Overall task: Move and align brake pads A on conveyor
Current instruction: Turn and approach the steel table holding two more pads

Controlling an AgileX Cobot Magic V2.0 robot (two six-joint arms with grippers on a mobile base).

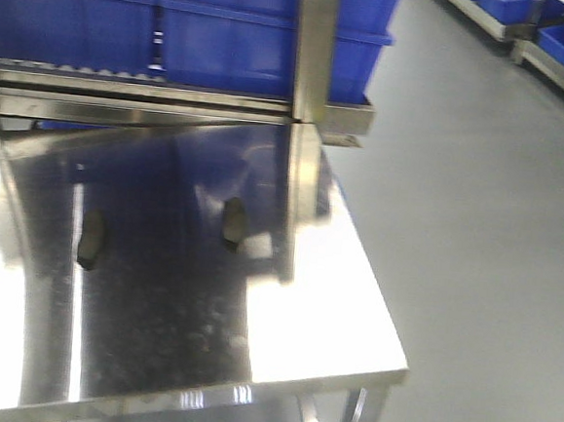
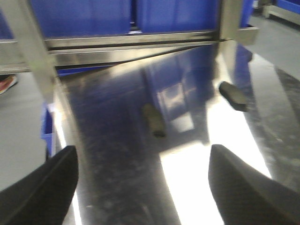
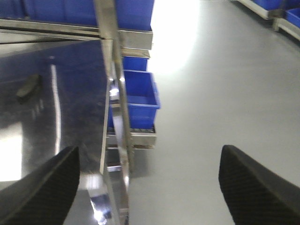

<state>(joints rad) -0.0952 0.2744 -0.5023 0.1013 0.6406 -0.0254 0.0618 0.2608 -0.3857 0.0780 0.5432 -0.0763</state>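
One brake pad is lying toward the left of the shiny steel table and a second brake pad is resting near the middle, the two well apart and both on the conveyor. The left gripper is hovering over the table with its fingers spread wide and holding nothing. The right gripper is likewise gaping empty, hanging out past the table edge over the floor. The main risk, as I judge it, is coming from the pad near the middle: a finger reaching for it could be shoving the pad along the slick steel instead of pinching it. Both pads are looking thin and flat, so fingertips may be scraping the top and slipping off. Glare and reflections of the blue bins are making the pads' edges hard to read, and every view is blurred. The conveyor is the steel table itself, but where on it the pads must go cannot be told, and any groove on them is too small to make out.
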